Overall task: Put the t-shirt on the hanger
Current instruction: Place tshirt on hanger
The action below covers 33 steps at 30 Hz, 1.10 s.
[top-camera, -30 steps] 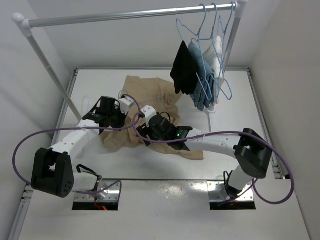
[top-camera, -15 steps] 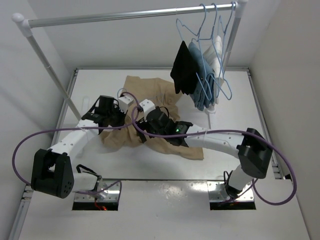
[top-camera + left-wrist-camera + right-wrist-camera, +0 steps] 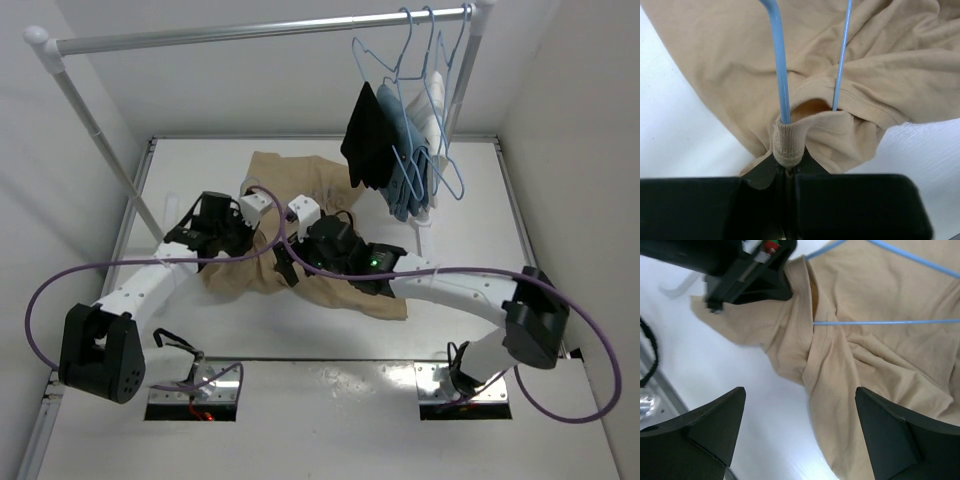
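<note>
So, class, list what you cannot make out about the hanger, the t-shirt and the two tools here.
- Hanger hook: left wrist view, wires run off the top edge.
- Hanger's end inside the t-shirt: both wrist views, cloth covers it.
- Tips of the left tool: left wrist view, wrapped by the collar.
- Hanger in top view: too thin, behind the arms.

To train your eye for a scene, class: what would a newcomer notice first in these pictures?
A tan shirt lies crumpled mid-table, a blue hanger poking into its collar, which the left gripper pinches. The right gripper hovers open above it. Back right, dark and blue clothes hang from a rail.
</note>
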Each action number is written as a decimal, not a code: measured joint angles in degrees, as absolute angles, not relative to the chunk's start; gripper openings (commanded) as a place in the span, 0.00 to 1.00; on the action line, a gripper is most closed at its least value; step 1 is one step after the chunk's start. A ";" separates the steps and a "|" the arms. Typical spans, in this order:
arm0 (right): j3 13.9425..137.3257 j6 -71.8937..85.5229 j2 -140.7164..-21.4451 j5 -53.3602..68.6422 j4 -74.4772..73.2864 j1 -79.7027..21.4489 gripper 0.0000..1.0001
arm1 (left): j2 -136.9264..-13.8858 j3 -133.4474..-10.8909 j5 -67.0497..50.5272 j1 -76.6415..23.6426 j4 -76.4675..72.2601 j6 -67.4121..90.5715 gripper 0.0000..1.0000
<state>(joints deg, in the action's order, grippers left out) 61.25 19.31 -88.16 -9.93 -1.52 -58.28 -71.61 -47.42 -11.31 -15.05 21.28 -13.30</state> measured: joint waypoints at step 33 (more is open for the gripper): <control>51.90 33.43 -102.02 -14.68 13.26 -57.39 0.61 | -78.06 -51.24 -13.72 -11.57 20.95 -8.29 0.00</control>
<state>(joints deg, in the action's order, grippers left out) 51.90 33.43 -102.02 -14.68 13.26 -57.39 -78.06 -51.24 -13.72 -11.57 20.95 -8.29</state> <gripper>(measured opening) 0.602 0.102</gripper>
